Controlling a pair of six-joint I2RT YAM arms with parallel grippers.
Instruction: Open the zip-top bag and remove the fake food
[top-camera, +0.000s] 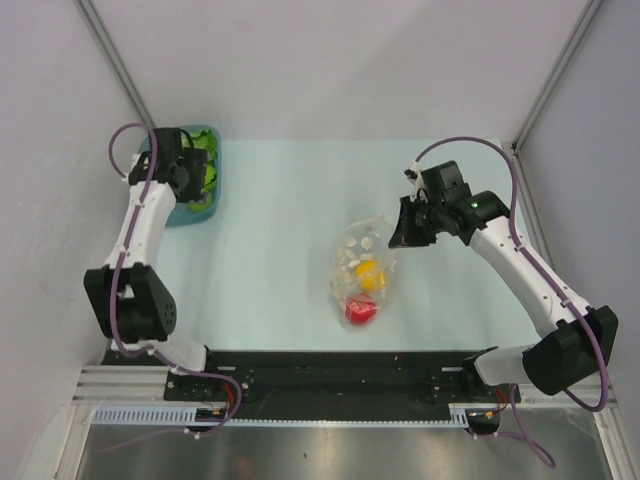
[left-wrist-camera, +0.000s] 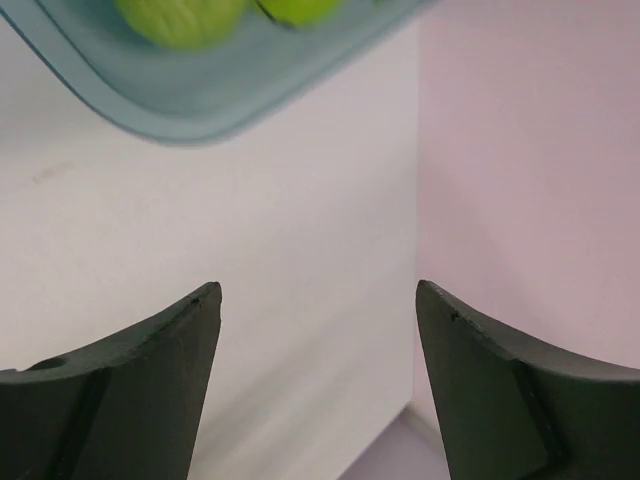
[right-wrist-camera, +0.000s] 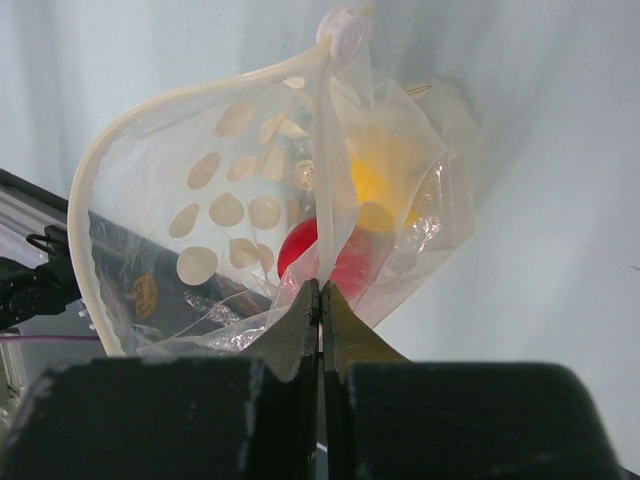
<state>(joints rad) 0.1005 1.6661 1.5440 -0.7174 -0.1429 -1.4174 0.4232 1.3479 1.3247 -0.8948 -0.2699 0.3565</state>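
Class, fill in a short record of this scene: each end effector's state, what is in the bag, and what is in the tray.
Left end effector: open, empty, by the teal tray
Right end effector: shut on an edge of the zip-top bag
In bag: yellow fruit, red piece
In tray: green lettuce

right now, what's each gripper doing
Left gripper: open, holding nothing, beside the teal tray.
Right gripper: closed, pinching the zip-top bag.
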